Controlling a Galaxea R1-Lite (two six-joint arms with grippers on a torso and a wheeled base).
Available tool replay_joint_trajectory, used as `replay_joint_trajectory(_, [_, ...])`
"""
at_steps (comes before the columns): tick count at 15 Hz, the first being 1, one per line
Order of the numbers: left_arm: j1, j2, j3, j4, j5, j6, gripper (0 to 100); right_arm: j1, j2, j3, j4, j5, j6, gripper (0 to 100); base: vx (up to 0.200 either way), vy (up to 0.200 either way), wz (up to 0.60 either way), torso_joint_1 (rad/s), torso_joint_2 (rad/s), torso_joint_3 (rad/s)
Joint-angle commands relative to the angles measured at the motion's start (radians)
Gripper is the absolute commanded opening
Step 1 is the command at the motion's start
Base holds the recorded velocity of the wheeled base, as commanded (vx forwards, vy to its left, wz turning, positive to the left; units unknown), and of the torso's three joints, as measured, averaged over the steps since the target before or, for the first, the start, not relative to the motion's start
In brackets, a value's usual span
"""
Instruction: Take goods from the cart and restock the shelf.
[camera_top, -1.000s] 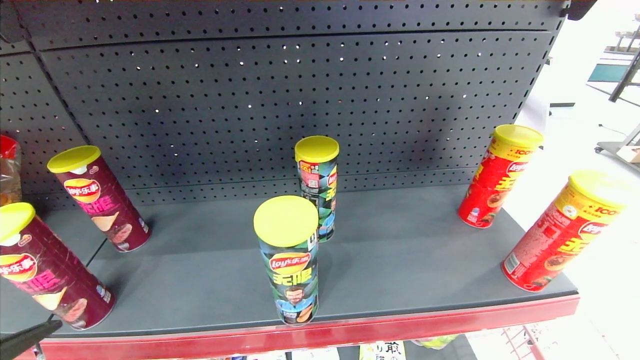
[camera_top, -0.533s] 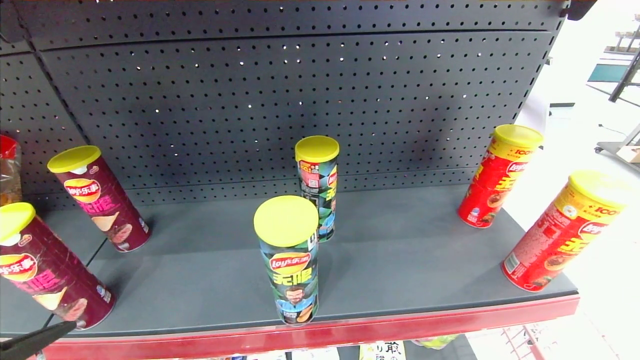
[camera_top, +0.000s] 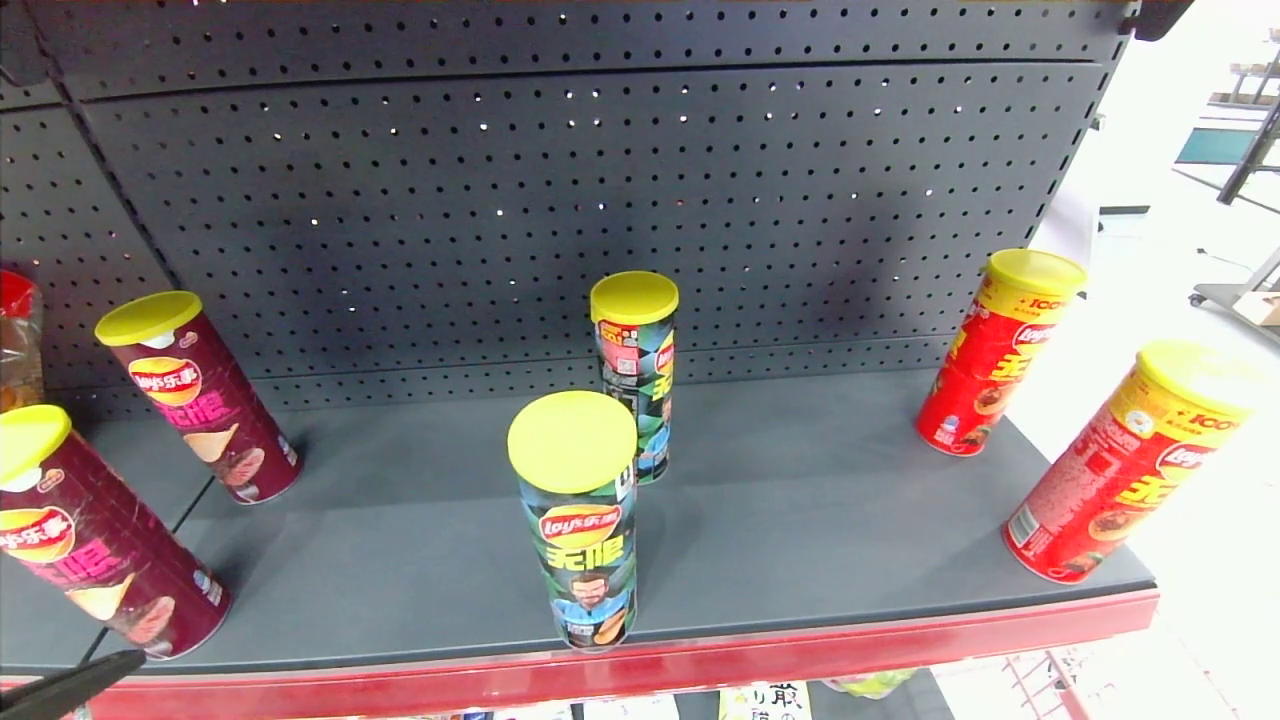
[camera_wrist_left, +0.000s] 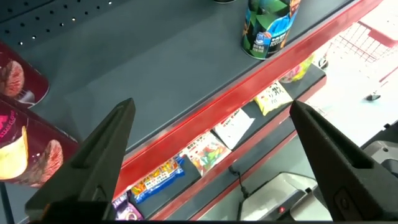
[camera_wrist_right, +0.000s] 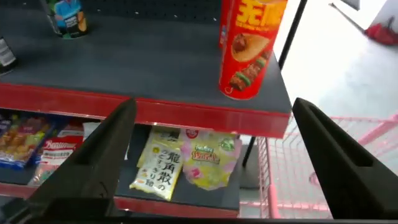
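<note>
Six yellow-lidded chip cans stand on the dark shelf (camera_top: 800, 500): two maroon ones (camera_top: 200, 395) (camera_top: 90, 535) at the left, two green ones (camera_top: 580, 520) (camera_top: 635, 375) in the middle, two red ones (camera_top: 1000, 350) (camera_top: 1125, 465) at the right. My left gripper (camera_wrist_left: 211, 104) hovers open and empty before the shelf's red front lip, near the front maroon can (camera_wrist_left: 25, 143); one of its fingers (camera_top: 75, 682) pokes in at the head view's lower left. My right gripper (camera_wrist_right: 214, 102) is open and empty, below and in front of the front red can (camera_wrist_right: 249, 43).
A perforated back panel (camera_top: 560, 200) rises behind the cans. A lower shelf holds snack bags (camera_wrist_right: 186, 162) (camera_wrist_left: 205, 149). The pink wire cart (camera_wrist_right: 348, 155) stands at the right, beside the shelf end. Wide gaps lie between the can pairs.
The left gripper's finger at the head view's lower left edge has shifted slightly right and down. The cans have not moved.
</note>
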Motion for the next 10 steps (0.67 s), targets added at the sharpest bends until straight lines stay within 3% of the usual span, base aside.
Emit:
replay_joint_trajectory(1, [0.000,-0.007,-0.002,0.000,0.002,-0.001,100,-0.018,-0.024,-0.001,0.037,-0.001,0.076,100,0.000,0.000,0.00,0.000,0.00,0.000])
replay_joint_trajectory(4, [0.000,-0.014,-0.006,0.000,0.003,-0.001,100,-0.018,-0.014,-0.001,0.034,-0.004,0.104,100,0.000,0.000,0.00,0.000,0.00,0.000])
replay_joint_trajectory(7, [0.000,-0.013,-0.009,0.000,0.003,0.001,100,-0.054,-0.002,0.006,0.054,-0.189,0.094,100,0.000,0.000,0.00,0.000,0.00,0.000])
replay_joint_trajectory(10, [0.000,-0.018,-0.008,0.000,0.002,0.005,100,-0.024,-0.048,0.006,0.066,-0.128,0.065,100,0.000,0.000,0.00,0.000,0.00,0.000])
